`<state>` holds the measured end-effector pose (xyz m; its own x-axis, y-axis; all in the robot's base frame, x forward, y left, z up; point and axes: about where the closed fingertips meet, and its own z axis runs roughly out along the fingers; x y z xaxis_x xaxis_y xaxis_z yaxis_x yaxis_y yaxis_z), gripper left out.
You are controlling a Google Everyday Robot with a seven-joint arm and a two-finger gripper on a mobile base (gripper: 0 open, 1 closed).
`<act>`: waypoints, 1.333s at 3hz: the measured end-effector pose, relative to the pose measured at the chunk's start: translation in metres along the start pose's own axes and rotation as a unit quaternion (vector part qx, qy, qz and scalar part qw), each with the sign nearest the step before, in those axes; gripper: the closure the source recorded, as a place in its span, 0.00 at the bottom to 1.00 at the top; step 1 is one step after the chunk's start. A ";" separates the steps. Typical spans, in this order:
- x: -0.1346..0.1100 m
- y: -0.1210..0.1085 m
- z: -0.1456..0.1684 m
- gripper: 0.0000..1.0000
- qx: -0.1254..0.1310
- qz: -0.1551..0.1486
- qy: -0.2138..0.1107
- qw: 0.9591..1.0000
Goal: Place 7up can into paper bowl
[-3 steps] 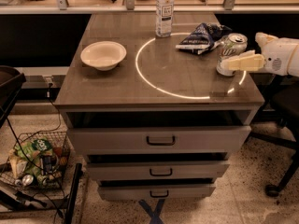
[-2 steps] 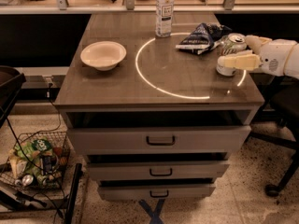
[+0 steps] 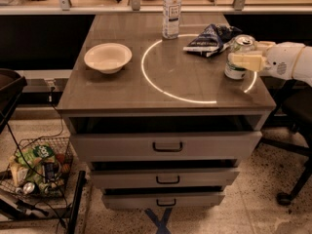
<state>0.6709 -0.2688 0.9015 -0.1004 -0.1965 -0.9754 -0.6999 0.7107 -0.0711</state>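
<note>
A small pale green-and-white 7up can (image 3: 236,72) with a silver top stood upright on the brown wooden table (image 3: 146,94), near the right edge. The robot's cream-white gripper (image 3: 243,57) had reached in from the right and was right at the can, about halfway up its side. I could not tell if it was squeezing the can or only sitting around it.

The round cream-white paper bowl (image 3: 107,66) sat on the left side of the table, well apart from the can. Nothing was in it. Between them glowed a thin white ring of light (image 3: 142,67) on the tabletop. A tall clear plastic bottle (image 3: 171,13) stood at the back, and a crumpled dark blue snack bag (image 3: 209,39) lay just beside the can.

So I think the job had only begun. The can was not lifted yet. It had to be picked up, carried left across the table, and set down in the bowl.
</note>
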 end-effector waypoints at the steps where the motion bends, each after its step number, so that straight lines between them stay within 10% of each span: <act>1: 0.000 0.002 0.003 0.87 -0.002 0.000 0.000 1.000; 4: -0.043 0.034 0.019 1.00 -0.035 -0.016 0.007 0.999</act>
<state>0.6648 -0.2237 0.9367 -0.0878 -0.2281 -0.9697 -0.7506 0.6551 -0.0861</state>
